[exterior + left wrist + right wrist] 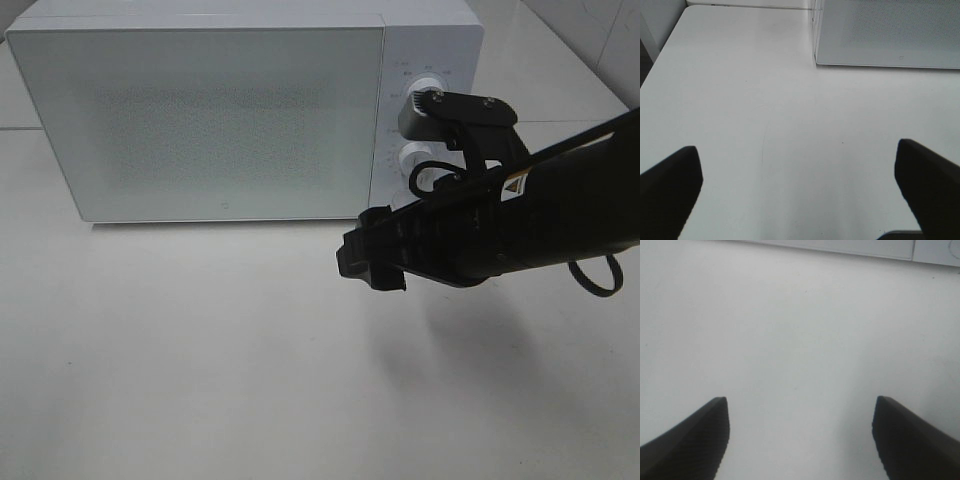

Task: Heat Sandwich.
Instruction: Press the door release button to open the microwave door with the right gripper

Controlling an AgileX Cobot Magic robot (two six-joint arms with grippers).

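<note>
Right, my right gripper (801, 400) is spread wide with nothing between its fingers, hanging over the bare white table (790, 330) just in front of the microwave (420, 40). The left gripper (797, 146) is the same story: fingers well apart, empty, low over the table near the oven's front corner.

The microwave door (200, 120) is closed, and its frosted panel shows me nothing of the inside. The sandwich isn't in any view. It may be behind that door or off camera, I can't say which.

The upper dial (430, 85) and lower dial (412, 160) sit just beyond my right arm, which partly hides them.

My read is that the next job is at the oven front, either the door or a dial. To do it well I'd square the right gripper to the dial, narrow the fingers before contact, close evenly on the rim and rotate from the wrist. No sideways shove, since the oven could slide on this smooth top.
</note>
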